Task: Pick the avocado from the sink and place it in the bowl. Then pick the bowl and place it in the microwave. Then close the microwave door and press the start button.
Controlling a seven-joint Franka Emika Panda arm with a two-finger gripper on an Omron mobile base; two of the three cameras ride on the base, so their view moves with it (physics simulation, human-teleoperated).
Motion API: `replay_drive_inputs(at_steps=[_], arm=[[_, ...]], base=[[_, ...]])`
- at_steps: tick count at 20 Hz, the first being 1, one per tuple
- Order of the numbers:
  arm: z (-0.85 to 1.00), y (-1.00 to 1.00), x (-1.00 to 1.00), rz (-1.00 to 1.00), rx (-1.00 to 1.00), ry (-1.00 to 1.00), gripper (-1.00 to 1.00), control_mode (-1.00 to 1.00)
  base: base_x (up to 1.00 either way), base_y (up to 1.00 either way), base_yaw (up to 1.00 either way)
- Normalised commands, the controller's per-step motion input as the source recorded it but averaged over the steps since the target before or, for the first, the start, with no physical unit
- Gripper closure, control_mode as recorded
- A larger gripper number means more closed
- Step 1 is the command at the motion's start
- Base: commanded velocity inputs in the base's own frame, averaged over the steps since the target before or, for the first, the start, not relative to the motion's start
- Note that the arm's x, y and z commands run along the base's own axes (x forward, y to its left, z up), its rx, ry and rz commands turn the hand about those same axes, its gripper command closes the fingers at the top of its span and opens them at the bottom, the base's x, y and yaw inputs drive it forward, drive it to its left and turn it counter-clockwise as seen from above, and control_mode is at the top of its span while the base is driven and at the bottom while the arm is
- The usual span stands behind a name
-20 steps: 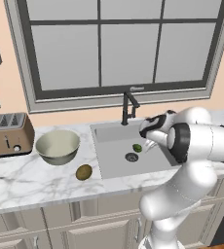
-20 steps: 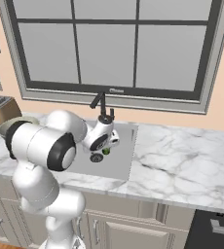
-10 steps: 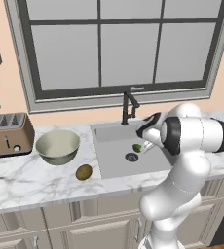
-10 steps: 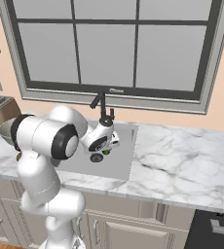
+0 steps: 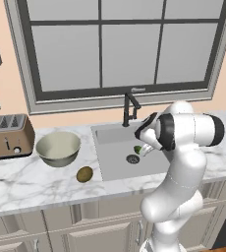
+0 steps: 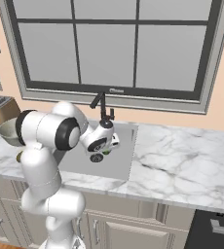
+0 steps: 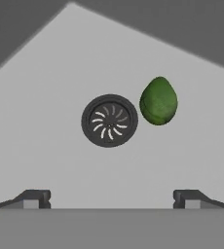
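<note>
gripper (image 7: 112,197) wide open, empty, hanging over sink (image 5: 112,170), round drain (image 7: 109,120) straight below, avocado (image 7: 158,101) on basin floor just beside drain, bowl (image 5: 58,148) on counter left of sink, faucet (image 5: 129,109) behind

- The white arm rises from the base, bends at a dark-jointed elbow and reaches forward and down, the forearm held roughly level.
- The wrist turns the hand downward, so that the gripper (image 7: 112,197) looks almost straight down.
- In the hand view, the two dark fingertips (image 7: 35,197) stand far apart at the lower left and lower right; the jaws are spread wide, with nothing between them.
- In the left base view, the gripper (image 5: 145,149) hangs below the dark wrist joint.
- In the right base view, the gripper (image 6: 105,151) lies beneath the rounded white hand.
</note>
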Motion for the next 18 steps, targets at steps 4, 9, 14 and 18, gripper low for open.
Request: replay_drive_inputs(at_steps=[4, 9, 14, 18], arm=[[-0.14, 0.00, 0.06, -0.01, 0.00, -0.01, -1.00, -1.00], [-0.05, 0.00, 0.25, -0.02, 0.00, -0.03, -1.00, -1.00], [-0.07, 0.00, 0.25, -0.02, 0.00, -0.01, -1.00, -1.00], [-0.22, 0.00, 0.20, -0.02, 0.00, 0.00, -1.00, -1.00]], base=[[0.00, 0.00, 0.00], [0.00, 0.00, 0.00], [0.00, 0.00, 0.00], [0.00, 0.00, 0.00]])
